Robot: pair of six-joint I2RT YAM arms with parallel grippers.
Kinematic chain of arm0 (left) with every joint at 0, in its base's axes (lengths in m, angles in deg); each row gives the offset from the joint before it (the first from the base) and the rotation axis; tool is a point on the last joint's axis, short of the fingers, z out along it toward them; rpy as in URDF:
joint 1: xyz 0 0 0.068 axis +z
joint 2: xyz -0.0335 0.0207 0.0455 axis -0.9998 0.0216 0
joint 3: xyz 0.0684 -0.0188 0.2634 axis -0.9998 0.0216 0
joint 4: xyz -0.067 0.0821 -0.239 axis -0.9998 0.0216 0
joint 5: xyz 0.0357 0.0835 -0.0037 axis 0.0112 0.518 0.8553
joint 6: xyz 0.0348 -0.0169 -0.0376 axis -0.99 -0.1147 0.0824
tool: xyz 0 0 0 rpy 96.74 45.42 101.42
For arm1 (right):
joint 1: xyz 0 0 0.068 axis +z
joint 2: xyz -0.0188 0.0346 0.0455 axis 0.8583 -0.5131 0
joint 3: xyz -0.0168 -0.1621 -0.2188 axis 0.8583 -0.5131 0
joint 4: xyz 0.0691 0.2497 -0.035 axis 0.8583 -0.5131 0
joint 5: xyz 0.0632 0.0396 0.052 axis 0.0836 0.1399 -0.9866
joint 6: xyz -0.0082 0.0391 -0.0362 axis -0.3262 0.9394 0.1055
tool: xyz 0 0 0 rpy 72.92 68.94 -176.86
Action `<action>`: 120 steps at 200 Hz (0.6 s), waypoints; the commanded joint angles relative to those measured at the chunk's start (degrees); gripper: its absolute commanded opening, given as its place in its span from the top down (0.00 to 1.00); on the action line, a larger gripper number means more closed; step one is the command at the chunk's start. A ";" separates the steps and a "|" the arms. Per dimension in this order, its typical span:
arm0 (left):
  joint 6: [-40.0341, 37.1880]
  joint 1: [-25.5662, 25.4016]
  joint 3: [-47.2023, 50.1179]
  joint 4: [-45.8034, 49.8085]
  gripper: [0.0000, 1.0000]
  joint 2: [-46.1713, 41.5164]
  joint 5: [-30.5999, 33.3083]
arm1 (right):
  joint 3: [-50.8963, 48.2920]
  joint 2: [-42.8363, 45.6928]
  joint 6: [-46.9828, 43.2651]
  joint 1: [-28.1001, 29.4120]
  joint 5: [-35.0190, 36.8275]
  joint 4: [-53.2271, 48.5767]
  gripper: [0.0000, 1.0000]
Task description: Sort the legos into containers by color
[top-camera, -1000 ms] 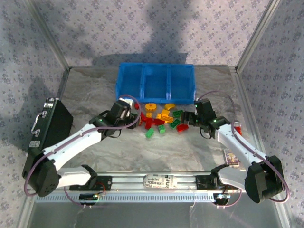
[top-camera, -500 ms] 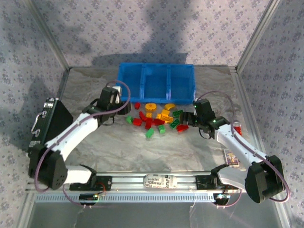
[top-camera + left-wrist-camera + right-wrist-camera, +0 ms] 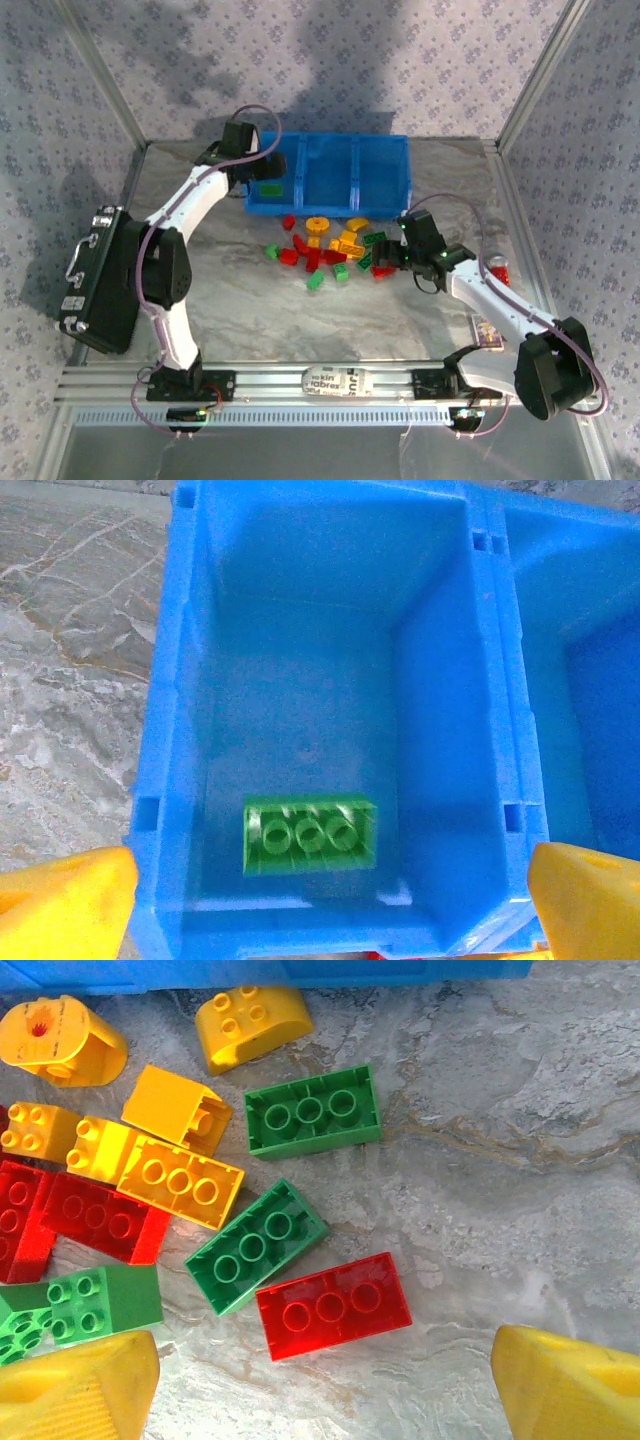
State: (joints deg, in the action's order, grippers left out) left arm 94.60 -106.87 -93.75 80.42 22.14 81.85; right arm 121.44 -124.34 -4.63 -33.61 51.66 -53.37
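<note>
From the overhead camera, the left gripper (image 3: 262,172) is hanging over the left compartment of the blue tray (image 3: 330,140) in the upper middle of the frame. A green brick (image 3: 270,188) is lying inside that compartment. The loose bricks (image 3: 325,245) are sitting in a heap on the table (image 3: 250,300) just below the tray, at the centre. The right gripper (image 3: 385,262) is hovering at the heap's right edge. A black case (image 3: 100,275) is lying at the left edge.

In the left wrist camera, the two yellow fingers (image 3: 60,900) are standing wide apart in the bottom corners with nothing between them. The green brick is resting studs-down on the compartment floor, near the wall at the bottom of the frame.

In the right wrist camera, the yellow fingers (image 3: 80,1380) are also standing apart in the bottom corners, gripping nothing. A red brick (image 3: 333,1305) is lying between and just above them. Two green bricks (image 3: 313,1110) are lying above it, with yellow and red ones spreading to the left. The tray's wall is running along the top edge.
</note>
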 commanded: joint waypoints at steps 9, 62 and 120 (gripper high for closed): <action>0.67 -1.40 7.38 -2.27 0.00 -8.68 -1.43 | 0.13 -0.98 0.46 1.48 -0.40 -0.67 0.12; 2.31 -5.33 28.88 -9.04 0.00 -25.53 1.02 | 4.64 -8.41 -1.43 7.35 -0.71 -1.48 0.17; 5.79 -14.36 44.82 -8.06 0.01 -39.16 7.62 | 13.50 -19.25 -1.38 14.90 -1.23 -2.73 0.24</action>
State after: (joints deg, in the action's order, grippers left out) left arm 97.86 -118.74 -53.08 72.38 -12.99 85.30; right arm 130.75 -139.77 -5.77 -21.26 51.07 -54.07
